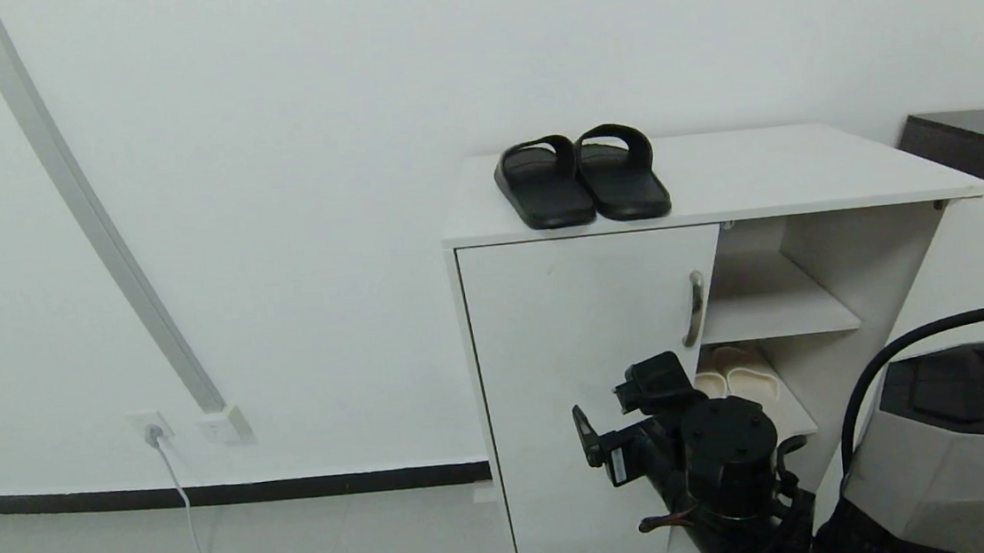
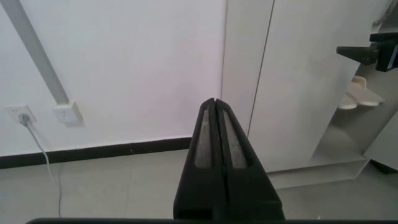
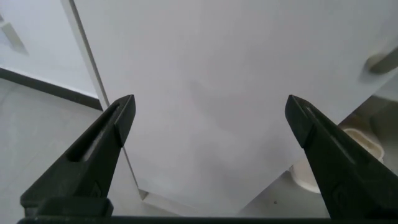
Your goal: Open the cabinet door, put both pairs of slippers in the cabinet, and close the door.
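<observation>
**One claw wide open, one claw pinched shut**

The right claw (image 3: 209,102) is standing wide open and holding nothing. It is facing the shut left door (image 1: 598,374) of the white wooden cabinet (image 1: 803,169). The left claw (image 2: 216,102) is pinching shut on nothing.

From the head view, the pair of black rubber slippers (image 1: 581,178) is sitting on the cabinet top. The pair of cream slippers (image 1: 736,371) is lying inside on the low shelf, beside the open right door (image 1: 972,270).

The left wrist view is showing a white wall socket with a grey cable (image 2: 22,115).
</observation>
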